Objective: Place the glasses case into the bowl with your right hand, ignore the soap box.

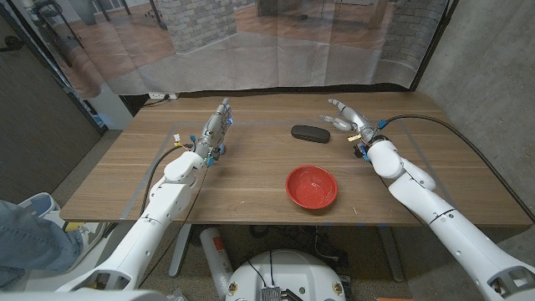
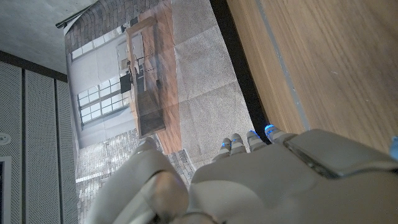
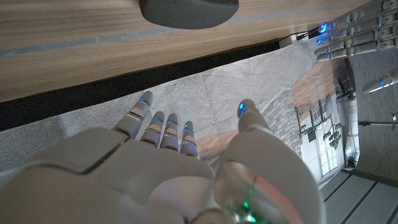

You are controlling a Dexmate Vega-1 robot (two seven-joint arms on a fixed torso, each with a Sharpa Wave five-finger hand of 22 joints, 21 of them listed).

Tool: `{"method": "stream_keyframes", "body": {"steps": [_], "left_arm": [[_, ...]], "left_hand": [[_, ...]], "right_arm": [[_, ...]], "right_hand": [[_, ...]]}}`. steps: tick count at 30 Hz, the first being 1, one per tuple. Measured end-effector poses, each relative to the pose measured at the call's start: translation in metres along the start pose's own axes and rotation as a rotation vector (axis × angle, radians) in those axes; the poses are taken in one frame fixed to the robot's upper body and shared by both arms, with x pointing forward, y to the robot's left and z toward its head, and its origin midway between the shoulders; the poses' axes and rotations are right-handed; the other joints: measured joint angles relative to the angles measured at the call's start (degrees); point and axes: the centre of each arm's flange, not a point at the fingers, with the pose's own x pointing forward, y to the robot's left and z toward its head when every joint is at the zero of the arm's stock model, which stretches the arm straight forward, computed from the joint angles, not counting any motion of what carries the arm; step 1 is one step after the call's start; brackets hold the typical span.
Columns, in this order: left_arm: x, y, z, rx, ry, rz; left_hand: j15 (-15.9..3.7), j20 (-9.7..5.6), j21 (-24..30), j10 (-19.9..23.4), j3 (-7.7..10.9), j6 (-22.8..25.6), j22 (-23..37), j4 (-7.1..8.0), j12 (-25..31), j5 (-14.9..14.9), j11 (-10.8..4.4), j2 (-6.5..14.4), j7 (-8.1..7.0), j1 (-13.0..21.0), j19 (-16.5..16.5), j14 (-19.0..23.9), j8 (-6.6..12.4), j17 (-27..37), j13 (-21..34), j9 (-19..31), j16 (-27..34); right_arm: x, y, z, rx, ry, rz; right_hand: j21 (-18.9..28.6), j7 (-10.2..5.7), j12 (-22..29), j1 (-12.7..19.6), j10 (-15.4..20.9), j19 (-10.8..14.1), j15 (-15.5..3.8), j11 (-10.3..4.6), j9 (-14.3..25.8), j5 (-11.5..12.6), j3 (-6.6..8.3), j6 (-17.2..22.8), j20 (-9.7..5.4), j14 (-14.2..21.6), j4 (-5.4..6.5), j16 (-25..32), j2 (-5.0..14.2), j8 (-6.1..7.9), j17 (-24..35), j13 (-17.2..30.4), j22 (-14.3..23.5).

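Observation:
A dark oval glasses case [image 1: 310,133] lies on the wooden table at the far middle; its end also appears in the right wrist view [image 3: 188,12]. A red bowl [image 1: 312,186] stands nearer the front edge, with nothing in it. My right hand [image 1: 348,118] hovers to the right of the case, fingers spread, holding nothing, a short gap away from it [image 3: 180,180]. My left hand [image 1: 216,128] is held at the far left part of the table, fingers extended and holding nothing [image 2: 273,180].
A grey backdrop sheet [image 1: 276,50] hangs just behind the table's far edge. Thin tape lines [image 1: 178,127] mark a rectangle on the tabletop. A person's leg in jeans [image 1: 25,234] is at the lower left, off the table.

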Motion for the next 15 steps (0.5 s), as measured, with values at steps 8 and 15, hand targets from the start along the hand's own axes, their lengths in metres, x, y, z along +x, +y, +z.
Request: {"method": "stream_keyframes", "body": {"steps": [8,15], "left_arm": [[-0.003,-0.003,0.001,0.003,-0.002,-0.005],[-0.003,-0.005,0.001,0.005,-0.002,-0.008]], "left_hand": [[0.0,0.0,0.0,0.0,-0.18,0.0,0.0,-0.18,0.0,0.0,0.0,0.0,0.0,0.0,0.0,0.0,0.0,0.0,0.0,0.0,0.0],[0.0,0.0,0.0,0.0,-0.41,0.0,-0.01,0.06,0.0,0.0,0.0,0.23,0.0,0.23,0.0,0.0,0.0,0.0,0.0,0.0,0.0]], "right_arm": [[0.0,0.001,-0.004,-0.144,0.074,0.039],[0.001,0.001,0.0,-0.197,0.082,0.058]], "right_hand": [[0.0,0.4,0.0,1.04,0.23,0.3,-0.01,0.22,0.0,0.0,0.15,-0.4,0.68,0.0,-0.3,0.0,-0.6,0.28,0.0,0.0,0.0],[-0.38,1.7,0.0,1.7,0.23,0.3,-0.01,0.22,0.0,0.0,0.15,-0.42,0.67,0.0,-0.3,0.0,-1.26,0.28,0.01,0.3,0.0]]}}
